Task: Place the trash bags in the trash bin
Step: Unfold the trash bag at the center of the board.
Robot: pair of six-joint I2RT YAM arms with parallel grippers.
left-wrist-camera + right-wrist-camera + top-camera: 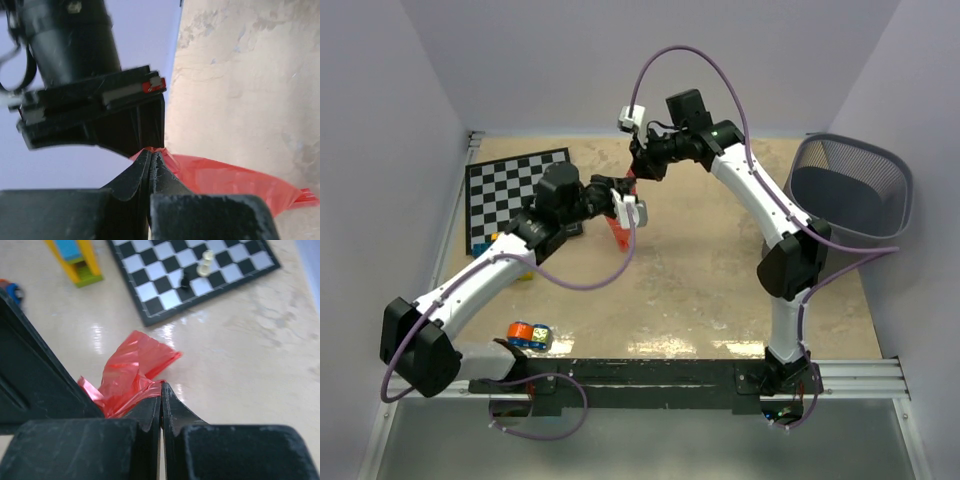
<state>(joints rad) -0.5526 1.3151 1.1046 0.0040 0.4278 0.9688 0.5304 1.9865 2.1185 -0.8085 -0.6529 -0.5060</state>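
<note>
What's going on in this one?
Both arms are working on the red-orange trash bag. The left gripper and the right gripper are each shut on a pinch of its film, tips close together, over the middle of the table near the chessboard. The wire-mesh trash bin sits at the far right, apart from both grippers, and the bag is not yet in it.

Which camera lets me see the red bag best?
The right wrist view: the red bag sits close and clear, crinkles and all. The left wrist view shows a smooth stretch of the red bag. The top view shows the red bag only as a small sliver.
</note>
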